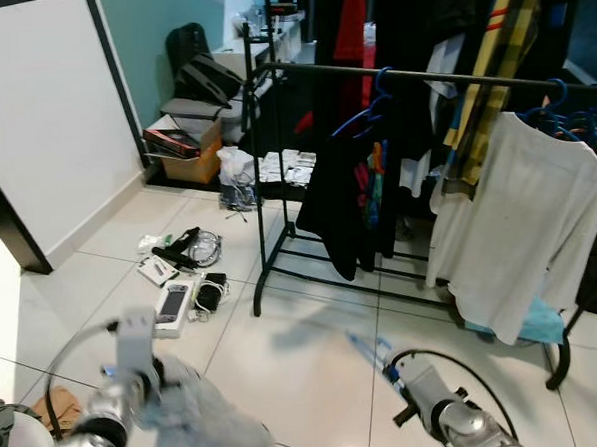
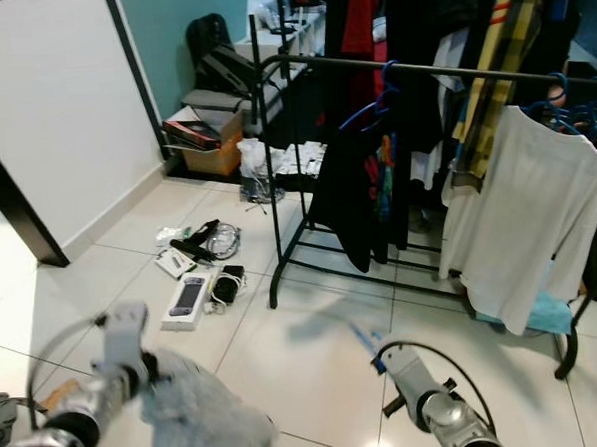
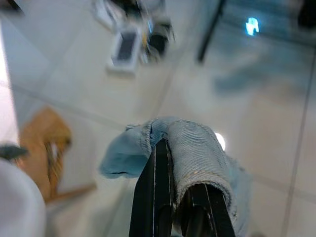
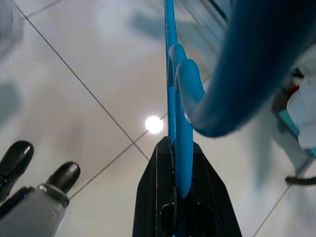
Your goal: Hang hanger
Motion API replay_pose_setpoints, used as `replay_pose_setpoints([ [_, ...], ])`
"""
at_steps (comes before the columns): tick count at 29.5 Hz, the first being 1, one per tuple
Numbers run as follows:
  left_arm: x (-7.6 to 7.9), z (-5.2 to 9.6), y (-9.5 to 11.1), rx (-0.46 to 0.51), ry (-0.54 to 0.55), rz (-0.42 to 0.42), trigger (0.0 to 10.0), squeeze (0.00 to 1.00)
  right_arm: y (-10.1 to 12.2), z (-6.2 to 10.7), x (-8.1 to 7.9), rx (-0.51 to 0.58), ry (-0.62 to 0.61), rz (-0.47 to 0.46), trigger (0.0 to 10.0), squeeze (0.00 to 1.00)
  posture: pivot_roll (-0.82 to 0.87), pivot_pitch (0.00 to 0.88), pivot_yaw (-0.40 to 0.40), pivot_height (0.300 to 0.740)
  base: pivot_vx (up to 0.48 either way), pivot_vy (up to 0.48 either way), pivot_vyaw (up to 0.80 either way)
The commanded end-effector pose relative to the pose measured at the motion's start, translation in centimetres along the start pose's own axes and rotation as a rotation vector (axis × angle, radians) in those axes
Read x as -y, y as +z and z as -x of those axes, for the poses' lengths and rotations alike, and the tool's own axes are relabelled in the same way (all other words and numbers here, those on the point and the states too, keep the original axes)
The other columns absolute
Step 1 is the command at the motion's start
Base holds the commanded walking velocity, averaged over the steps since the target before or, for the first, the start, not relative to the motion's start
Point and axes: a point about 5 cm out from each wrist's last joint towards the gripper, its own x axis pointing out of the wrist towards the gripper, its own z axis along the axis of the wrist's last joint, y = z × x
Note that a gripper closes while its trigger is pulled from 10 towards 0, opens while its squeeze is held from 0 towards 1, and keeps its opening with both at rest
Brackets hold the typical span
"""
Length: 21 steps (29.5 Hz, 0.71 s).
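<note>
Holding a blue hanger [image 4: 174, 98] in the right tool [image 4: 174, 148], black fingers pressed together on its thin edge, hook end curving off past the wrist; in the head views, seen as a blurred blue streak [image 1: 367, 352] low over the floor tiles [image 1: 305, 353], just ahead of the right arm, well short of the rail; gripped by the flat body probably so that the hook stays free to go over the bar. Carrying a bunched pale-blue denim garment [image 3: 192, 153] [image 1: 204, 419] in the left tool [image 3: 175, 163], fingers clamped on a fold of the cloth, the rest drooping in front of the left arm; likely kept low and to the side to leave the right arm room.

Standing ahead: a black clothes rack [image 1: 266, 185] with its top rail [image 1: 411, 75] already crowded; a black garment [image 1: 342, 201] on a blue hanger near the rail's left end, a white long-sleeved top [image 1: 524, 222] toward the right, more blue hangers [image 1: 578, 109] bunched at the far right, dark and striped clothes behind. Judging the open stretch of rail left of the black garment the easiest landing spot. Lying on the floor to the left: a white box with a handheld device [image 1: 173, 305], cables and small clutter [image 1: 185, 251], cardboard boxes [image 1: 190, 154] by the wall; nothing lying on the tiles directly between robot and rack, though the rack's lower bars and hanging sleeves could snag a low approach.
</note>
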Motion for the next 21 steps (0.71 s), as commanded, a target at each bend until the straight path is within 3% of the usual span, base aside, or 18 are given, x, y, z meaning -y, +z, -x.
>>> replay_pose_setpoints([
  [1,0.2,-0.3,2.9,0.100,-0.028,-0.038,10.0,0.00,0.4,-0.1,-0.2,0.027,0.028,-0.006,10.0,0.00,-0.02,0.000,-0.015,0.740,0.000,0.000,-0.80],
  [4,0.9,-0.4,5.5,0.192,-0.075,-0.079,10.0,0.00,0.6,-0.1,-0.4,0.043,0.072,0.004,10.0,0.00,-0.02,0.000,-0.013,0.740,0.000,0.000,-0.80],
  [5,0.9,-0.4,5.5,0.192,-0.075,-0.079,10.0,0.00,0.6,-0.1,-0.4,0.043,0.072,0.004,10.0,0.00,-0.02,0.000,-0.013,0.740,0.000,0.000,-0.80],
  [6,1.4,-0.3,7.1,0.248,-0.102,-0.098,10.0,0.00,3.5,-0.1,1.8,0.139,0.094,0.028,10.0,0.00,-0.02,0.000,-0.013,0.740,0.000,0.000,-0.80],
  [8,1.4,-0.3,7.1,0.248,-0.102,-0.098,10.0,0.00,3.5,-0.1,1.8,0.139,0.094,0.028,10.0,0.00,-0.02,0.000,-0.013,0.740,0.000,0.000,-0.80],
  [10,2.5,0.1,10.0,0.341,-0.153,-0.122,10.0,0.00,9.1,1.0,6.0,0.311,0.131,0.107,10.0,0.00,-0.03,0.000,-0.011,0.740,0.000,0.000,0.00],
  [11,3.2,0.3,11.1,0.373,-0.181,-0.110,10.0,0.00,11.2,1.8,7.3,0.377,0.162,0.144,10.0,0.00,-0.04,0.000,-0.010,0.740,0.000,-0.390,0.00],
  [13,3.2,0.3,11.1,0.373,-0.181,-0.110,10.0,0.00,11.2,1.8,7.3,0.377,0.162,0.144,10.0,0.00,-0.04,0.000,-0.010,0.740,0.000,-0.390,0.00],
  [16,4.2,0.7,12.5,0.408,-0.215,-0.100,10.0,0.00,13.3,3.0,8.1,0.456,0.234,0.185,10.0,0.00,-0.04,0.000,-0.011,0.740,0.000,-0.446,0.00],
  [21,4.9,1.1,14.1,0.435,-0.200,-0.101,10.0,0.00,15.3,5.1,8.5,0.543,0.368,0.210,10.0,0.00,-0.04,0.000,-0.010,0.740,0.000,0.000,0.00],
])
